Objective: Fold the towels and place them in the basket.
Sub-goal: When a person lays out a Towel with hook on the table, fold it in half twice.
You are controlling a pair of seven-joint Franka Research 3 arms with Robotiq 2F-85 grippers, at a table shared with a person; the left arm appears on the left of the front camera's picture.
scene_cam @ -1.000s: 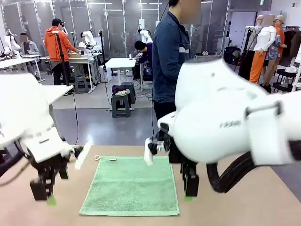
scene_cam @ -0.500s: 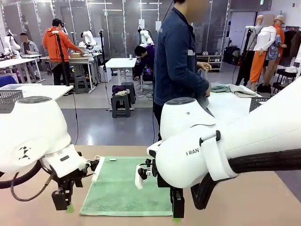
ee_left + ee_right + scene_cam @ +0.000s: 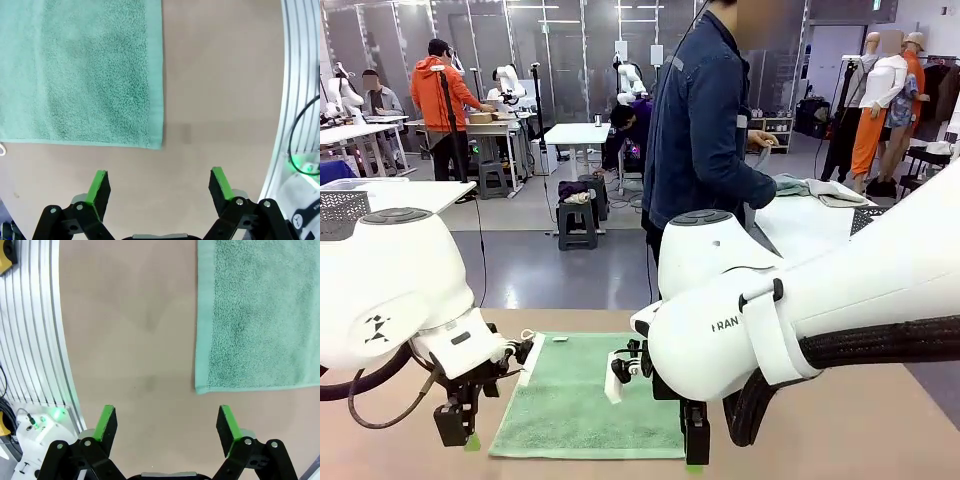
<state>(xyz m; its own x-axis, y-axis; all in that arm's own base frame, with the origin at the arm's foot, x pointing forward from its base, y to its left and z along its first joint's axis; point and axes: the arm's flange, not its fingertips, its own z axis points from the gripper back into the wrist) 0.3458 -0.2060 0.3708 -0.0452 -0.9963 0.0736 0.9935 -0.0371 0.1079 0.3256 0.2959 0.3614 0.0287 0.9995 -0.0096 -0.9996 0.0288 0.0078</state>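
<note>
**Spotter:** Both your arms have dropped since a second ago. The left gripper [image 3: 460, 438] was out wide of the towel [image 3: 590, 400]; now it sits low, just off the towel's near left corner. The right gripper [image 3: 694, 455] has slid down to the near right corner. The person [image 3: 705, 130] beyond the towel's far edge has turned away to the right.

**Caller:** What about the towel itself?

**Spotter:** It hasn't budged. It's mint green terry, nubbly pile with a flat hemmed border, lying open and flat on the smooth tan table [image 3: 840, 440]. There's a little white loop [image 3: 527, 335] at the far left corner.

**Caller:** And your fingers?

**Spotter:** On your left wrist camera, the left gripper [image 3: 160, 182] is spread wide with nothing between the green pads [image 3: 99, 182]. It's over bare table [image 3: 220, 75], with the towel [image 3: 85, 70] corner just ahead of the gap. The right gripper [image 3: 166, 422] is the same: wide apart, holding nothing, and the towel [image 3: 260, 315] corner is just beyond its tips. I can't see either one touching the cloth.
</note>
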